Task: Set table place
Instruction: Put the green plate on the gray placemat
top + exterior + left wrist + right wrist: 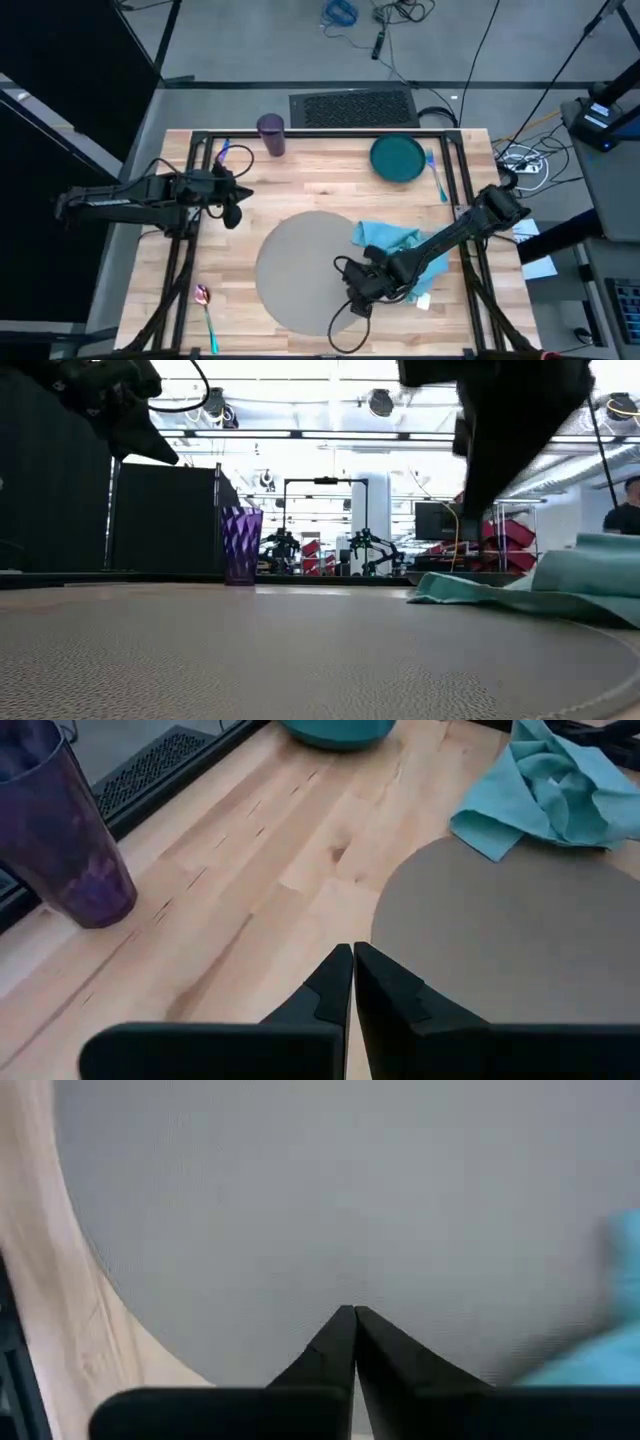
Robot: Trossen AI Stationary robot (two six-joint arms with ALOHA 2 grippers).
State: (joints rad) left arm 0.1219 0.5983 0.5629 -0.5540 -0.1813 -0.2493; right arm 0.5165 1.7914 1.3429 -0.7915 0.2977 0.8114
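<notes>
purple ribbed cup and round teal plate show you nothing inside; both your left gripper and right gripper are pinched closed, empty, only the right one over the grey woven mat

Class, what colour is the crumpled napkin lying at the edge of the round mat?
Light blue-teal; the napkin shows best in the left wrist view.

Mat mid-table; napkin overlapping its right edge; cup, plate behind.
</notes>
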